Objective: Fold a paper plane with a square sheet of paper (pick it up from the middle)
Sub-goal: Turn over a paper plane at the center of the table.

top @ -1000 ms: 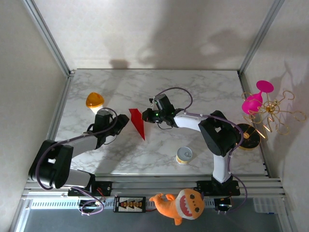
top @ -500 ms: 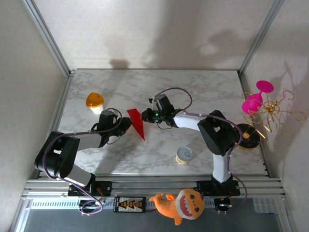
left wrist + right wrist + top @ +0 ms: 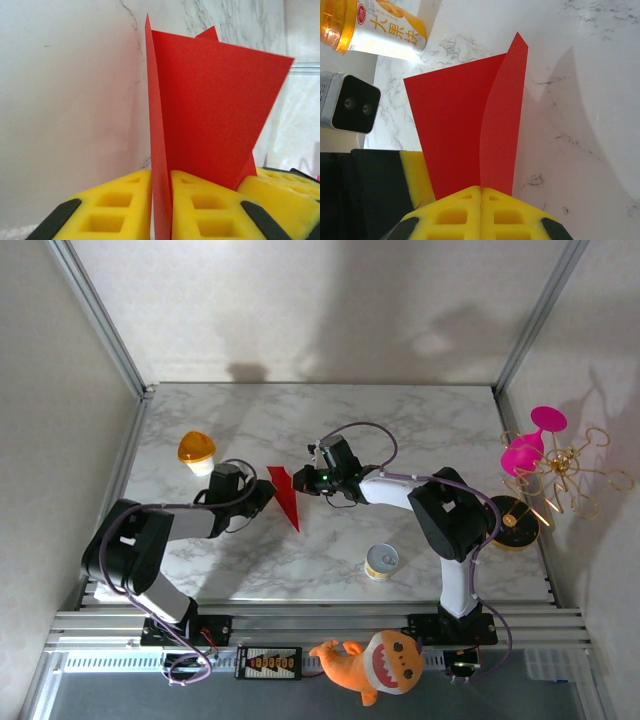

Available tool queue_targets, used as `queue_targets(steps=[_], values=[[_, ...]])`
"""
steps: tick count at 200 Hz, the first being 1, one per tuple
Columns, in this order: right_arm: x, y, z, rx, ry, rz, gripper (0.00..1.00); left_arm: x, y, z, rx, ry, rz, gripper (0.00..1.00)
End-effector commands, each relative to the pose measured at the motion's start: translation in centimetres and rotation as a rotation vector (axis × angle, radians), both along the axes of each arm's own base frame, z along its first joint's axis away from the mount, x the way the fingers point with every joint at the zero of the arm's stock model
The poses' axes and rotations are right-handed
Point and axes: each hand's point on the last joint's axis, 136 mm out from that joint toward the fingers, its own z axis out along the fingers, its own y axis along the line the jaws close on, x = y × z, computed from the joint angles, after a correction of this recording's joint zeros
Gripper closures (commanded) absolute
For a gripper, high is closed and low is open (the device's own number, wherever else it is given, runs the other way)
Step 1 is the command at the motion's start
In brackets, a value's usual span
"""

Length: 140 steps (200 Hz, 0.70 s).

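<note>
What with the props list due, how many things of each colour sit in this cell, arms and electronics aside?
Red: 1, the folded paper
Orange: 2, the capped jar and the shark plush
Yellow: 1, the tin
Pink: 1, the goblet
Gold: 1, the wire stand
Total: 6

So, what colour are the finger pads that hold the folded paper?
Yellow pads, clearest in the left wrist view, on either side of the red paper.
</note>
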Motion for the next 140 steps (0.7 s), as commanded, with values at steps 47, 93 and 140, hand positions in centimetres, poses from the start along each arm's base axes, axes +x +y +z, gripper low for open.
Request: queue_targets(steps=[47, 93, 140], values=[[-0.1, -1.2, -2.4, -0.083, 0.03, -0.01, 0.79, 1.1, -0.6, -0.3, 0.01, -0.017, -0.015, 0.99], [0.3, -1.3, -4.2, -0.169, 0.043, 0.023, 0.71, 1.1, -0.9, -0.2, 0.024, -0.018, -0.045, 1.0], [0.3, -0.9, -4.7, -0.183, 0.051, 0.053, 0.69, 1.1, -1.2, -0.4, 0.025, -0.015, -0.066, 1.0]])
